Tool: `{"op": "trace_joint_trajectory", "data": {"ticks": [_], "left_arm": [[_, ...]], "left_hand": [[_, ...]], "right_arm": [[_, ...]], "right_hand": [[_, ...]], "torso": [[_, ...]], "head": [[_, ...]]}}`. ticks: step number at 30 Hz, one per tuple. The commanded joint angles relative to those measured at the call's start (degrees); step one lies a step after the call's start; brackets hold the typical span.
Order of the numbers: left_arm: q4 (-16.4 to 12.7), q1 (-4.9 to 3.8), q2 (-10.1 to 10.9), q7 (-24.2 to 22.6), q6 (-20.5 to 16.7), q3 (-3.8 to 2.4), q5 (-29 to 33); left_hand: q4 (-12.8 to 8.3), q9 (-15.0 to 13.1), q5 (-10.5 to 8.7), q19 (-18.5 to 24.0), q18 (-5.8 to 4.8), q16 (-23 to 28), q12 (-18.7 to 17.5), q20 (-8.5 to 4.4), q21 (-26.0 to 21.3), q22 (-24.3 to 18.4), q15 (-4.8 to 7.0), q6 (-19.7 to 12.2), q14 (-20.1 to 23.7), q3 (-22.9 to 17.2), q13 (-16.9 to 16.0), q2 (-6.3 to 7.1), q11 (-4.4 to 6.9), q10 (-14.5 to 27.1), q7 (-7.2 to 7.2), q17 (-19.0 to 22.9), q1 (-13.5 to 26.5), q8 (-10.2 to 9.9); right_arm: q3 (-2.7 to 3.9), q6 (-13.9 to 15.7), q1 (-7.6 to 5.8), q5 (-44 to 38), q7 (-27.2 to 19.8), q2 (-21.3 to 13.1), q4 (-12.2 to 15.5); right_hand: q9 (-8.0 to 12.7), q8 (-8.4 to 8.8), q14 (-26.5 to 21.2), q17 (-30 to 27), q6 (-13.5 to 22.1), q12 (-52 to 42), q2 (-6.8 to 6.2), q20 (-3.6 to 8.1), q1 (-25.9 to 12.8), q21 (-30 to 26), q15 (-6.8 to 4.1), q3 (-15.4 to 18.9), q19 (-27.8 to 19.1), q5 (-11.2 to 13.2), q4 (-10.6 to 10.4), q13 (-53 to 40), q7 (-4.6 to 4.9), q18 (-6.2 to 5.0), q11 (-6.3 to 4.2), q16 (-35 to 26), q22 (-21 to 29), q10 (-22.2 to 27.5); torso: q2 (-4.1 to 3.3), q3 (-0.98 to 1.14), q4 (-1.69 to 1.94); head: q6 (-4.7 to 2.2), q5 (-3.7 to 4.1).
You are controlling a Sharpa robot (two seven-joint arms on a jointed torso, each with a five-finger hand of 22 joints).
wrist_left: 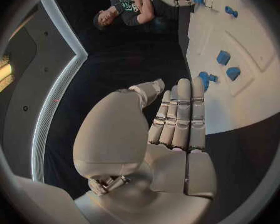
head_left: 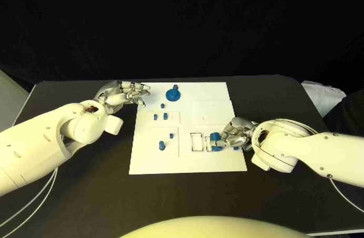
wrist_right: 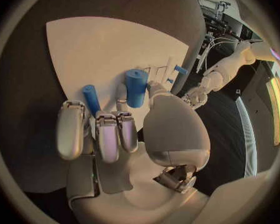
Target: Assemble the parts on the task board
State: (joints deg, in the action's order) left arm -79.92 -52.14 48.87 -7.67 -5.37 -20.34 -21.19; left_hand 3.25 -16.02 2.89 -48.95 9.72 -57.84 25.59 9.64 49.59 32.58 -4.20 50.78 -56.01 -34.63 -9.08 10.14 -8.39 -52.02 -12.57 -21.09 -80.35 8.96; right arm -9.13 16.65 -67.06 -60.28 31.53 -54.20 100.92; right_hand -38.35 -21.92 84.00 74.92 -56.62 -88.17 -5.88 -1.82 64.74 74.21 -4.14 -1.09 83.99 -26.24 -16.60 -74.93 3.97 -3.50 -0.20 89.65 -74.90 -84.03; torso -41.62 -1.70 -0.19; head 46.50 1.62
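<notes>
Looking maybe halfway: several blue parts [head_left: 162,115] already stand in the task board [head_left: 212,99], and the right hand [head_left: 231,135] holds a blue cylinder [wrist_right: 136,87] near its right edge. Left hand [head_left: 125,95] hovers empty, fingers together.

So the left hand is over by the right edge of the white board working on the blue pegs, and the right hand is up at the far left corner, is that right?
The hands are swapped. In the head view the right hand is at the task board's right edge among the blue pegs, and the left hand is at its far left corner.
</notes>
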Motion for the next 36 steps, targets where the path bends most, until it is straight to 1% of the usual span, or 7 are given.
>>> {"op": "trace_joint_trajectory", "data": {"ticks": [1, 8, 12, 19, 25, 31, 36], "left_arm": [[-0.04, 0.03, -0.03, -0.28, 0.53, -0.04, 0.14], [0.11, 0.04, -0.04, -0.2, 0.52, -0.04, 0.14], [0.12, 0.04, -0.05, -0.16, 0.52, -0.04, 0.14], [0.15, 0.04, -0.1, -0.09, 0.52, -0.04, 0.14], [0.15, 0.04, -0.16, -0.06, 0.59, -0.04, 0.14], [0.07, 0.04, -0.16, 0.02, 0.63, -0.04, 0.14], [-0.01, 0.04, -0.13, 0.09, 0.68, -0.04, 0.14]], "left_hand": [[0.31, 0.06, 0.18, -0.33, 0.85, 0.23, 0.27, -0.16, -0.37, -0.07, 0.05, -0.16, -0.28, -0.08, 0.06, -0.54, -0.15, 0.35, 0.12, -0.07, 0.16, -0.21], [0.3, 0.06, 0.18, -0.37, 0.86, 0.24, 0.3, -0.18, -0.41, -0.1, 0.06, -0.16, -0.28, -0.13, 0.08, -0.54, -0.14, 0.37, 0.13, -0.07, 0.09, -0.21], [0.3, 0.06, 0.18, -0.37, 0.86, 0.24, 0.3, -0.18, -0.41, -0.1, 0.06, -0.16, -0.28, -0.13, 0.08, -0.54, -0.14, 0.37, 0.13, -0.07, 0.09, -0.21], [0.3, 0.06, 0.18, -0.37, 0.86, 0.24, 0.3, -0.18, -0.41, -0.1, 0.06, -0.16, -0.28, -0.13, 0.08, -0.54, -0.14, 0.37, 0.13, -0.07, 0.09, -0.21], [0.3, 0.06, 0.18, -0.37, 0.86, 0.24, 0.3, -0.18, -0.41, -0.1, 0.06, -0.16, -0.28, -0.13, 0.08, -0.54, -0.14, 0.37, 0.13, -0.07, 0.09, -0.21], [0.27, 0.07, 0.18, -0.41, 0.86, 0.26, 0.35, -0.2, -0.44, -0.14, 0.08, -0.16, -0.26, -0.19, 0.09, -0.51, -0.13, 0.4, 0.13, -0.07, -0.01, -0.22], [0.27, 0.07, 0.18, -0.41, 0.86, 0.26, 0.35, -0.2, -0.44, -0.14, 0.08, -0.16, -0.26, -0.19, 0.09, -0.51, -0.13, 0.4, 0.13, -0.07, -0.01, -0.22]], "right_arm": [[-0.22, 1.53, 0.3, 0.9, 0.23, -0.46, 0.19], [-0.04, 3.39, -0.78, 7.36, 0.02, -1.96, 1.8], [0.05, 3.68, -1.76, 10.09, -0.05, -2.57, 2.68], [0.16, 3.56, -2.89, 13.58, -0.08, -2.83, 4.0], [0.17, 2.99, -3.11, 14.71, -0.08, -1.34, 4.24], [0.01, 2.46, -3.0, 14.63, 0.05, 1.25, 2.52], [-0.08, 2.55, -2.74, 13.14, 0.15, 2.82, 1.52]], "right_hand": [[-0.13, -0.41, 6.0, 15.08, -0.21, -0.1, 0.34, 0.6, 1.23, 0.34, -0.41, -0.7, 3.68, -1.05, 0.0, -13.72, -0.36, 0.38, -0.49, 0.35, -5.95, -4.84], [-0.18, -0.34, 6.0, 15.08, -0.54, -0.14, 0.68, 0.75, 2.69, 0.82, -0.59, -2.28, 3.76, -2.79, 0.08, -13.78, -0.61, 0.47, -0.71, 0.35, -6.32, -4.88], [-0.11, -0.15, 6.0, 15.08, -0.54, -0.14, 0.58, 0.82, 3.4, 0.91, -0.64, -3.4, 3.77, -1.76, 0.07, -13.8, -0.63, 0.5, -0.75, 0.35, -6.43, -4.9], [-0.08, -0.09, 6.0, 15.08, -0.55, -0.16, 0.57, 0.83, 3.63, 0.94, -0.65, -3.81, 3.77, -1.73, 0.08, -13.82, -0.64, 0.5, -0.77, 0.35, -6.47, -4.91], [-0.03, 0.01, 6.0, 15.08, -0.58, -0.08, 0.28, 0.83, 3.25, 0.89, -0.62, -4.01, 3.75, -1.24, -0.07, -13.76, -0.53, 0.5, -0.69, 0.35, -6.47, -4.86], [0.0, 0.12, 6.0, 15.08, -0.67, 0.14, -0.03, 0.78, 2.41, 0.79, -0.54, -4.32, 3.72, -0.27, -0.13, -13.62, -0.44, 0.49, -0.6, 0.35, -6.46, -4.74], [0.01, 0.14, 6.0, 15.08, -0.66, 0.25, -0.08, 0.77, 2.25, 0.69, -0.53, -4.35, 3.7, -0.14, -0.14, -13.54, -0.42, 0.47, -0.58, 0.35, -6.41, -4.67]], "torso": [[0.03, -0.03, 0.03], [0.03, -0.07, -0.08], [-0.03, -0.04, -0.05], [-0.02, -0.05, -0.07], [-0.04, -0.04, 0.02], [-0.08, -0.17, 0.05], [-0.13, -0.07, 0.06]], "head": [[-0.01, -0.06], [-0.19, -0.16], [-0.27, -0.12], [-0.4, -0.16], [-0.5, -0.16], [-0.49, -0.38], [-0.39, -0.45]]}}
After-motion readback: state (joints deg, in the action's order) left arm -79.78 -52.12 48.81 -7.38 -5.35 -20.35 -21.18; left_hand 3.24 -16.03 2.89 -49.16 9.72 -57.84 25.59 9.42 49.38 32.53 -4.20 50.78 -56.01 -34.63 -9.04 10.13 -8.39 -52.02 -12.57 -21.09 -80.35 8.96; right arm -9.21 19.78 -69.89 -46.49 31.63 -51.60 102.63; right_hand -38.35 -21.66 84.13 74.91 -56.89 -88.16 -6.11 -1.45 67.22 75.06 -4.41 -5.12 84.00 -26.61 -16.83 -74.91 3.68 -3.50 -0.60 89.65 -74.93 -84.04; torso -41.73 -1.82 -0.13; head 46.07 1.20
